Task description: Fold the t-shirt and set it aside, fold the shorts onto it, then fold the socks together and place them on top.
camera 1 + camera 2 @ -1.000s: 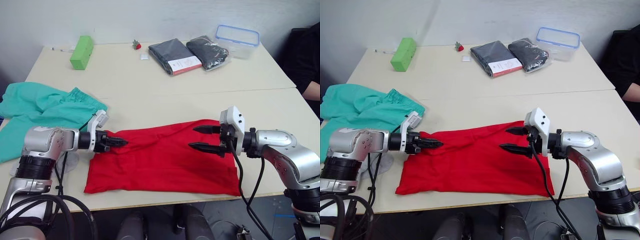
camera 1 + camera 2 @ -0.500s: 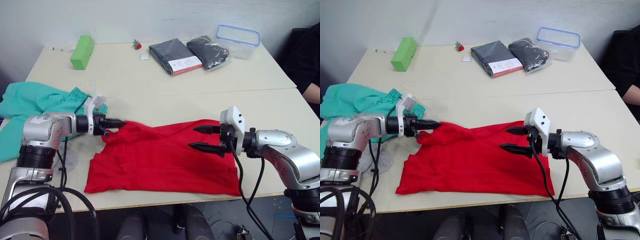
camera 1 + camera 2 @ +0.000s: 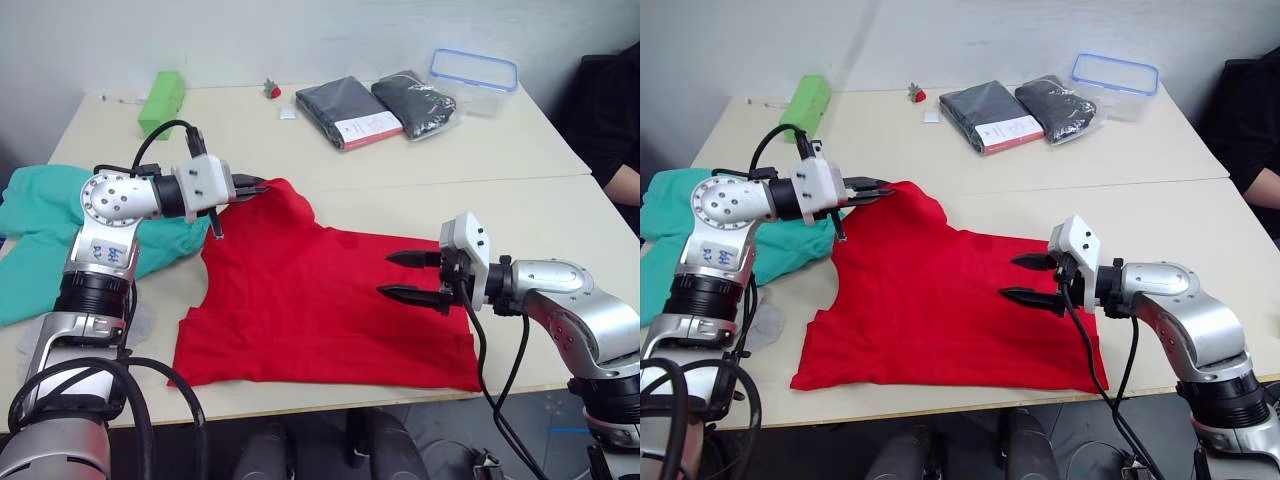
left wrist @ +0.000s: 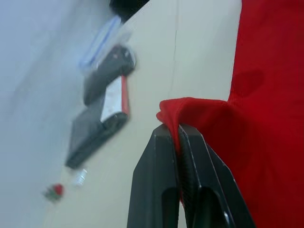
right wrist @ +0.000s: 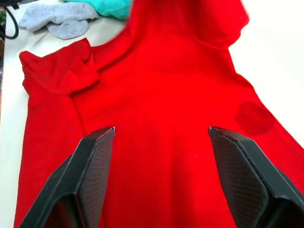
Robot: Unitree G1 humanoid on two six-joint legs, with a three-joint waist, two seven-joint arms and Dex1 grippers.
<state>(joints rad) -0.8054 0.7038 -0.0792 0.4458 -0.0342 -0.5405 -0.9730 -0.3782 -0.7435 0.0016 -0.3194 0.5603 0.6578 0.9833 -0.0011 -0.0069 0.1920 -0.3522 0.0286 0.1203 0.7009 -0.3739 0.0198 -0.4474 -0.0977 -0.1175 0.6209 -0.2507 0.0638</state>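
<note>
T-shirt (image 3: pixel 320 300) spread at centre of frame on table (image 3: pixel 450 140) | my left gripper (image 3: pixel 258 186) pinches its upper-left corner, lifted | my right gripper (image 3: pixel 400 276) partly open above its right part

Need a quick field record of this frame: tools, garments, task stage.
left tool: shut on the t-shirt, holding one edge raised off the table
right tool: open, hovering over the t-shirt
t-shirt: mostly flat, near side folded in
shorts: crumpled by the table's left edge
socks: beside the shorts
stage: second fold under way
</note>
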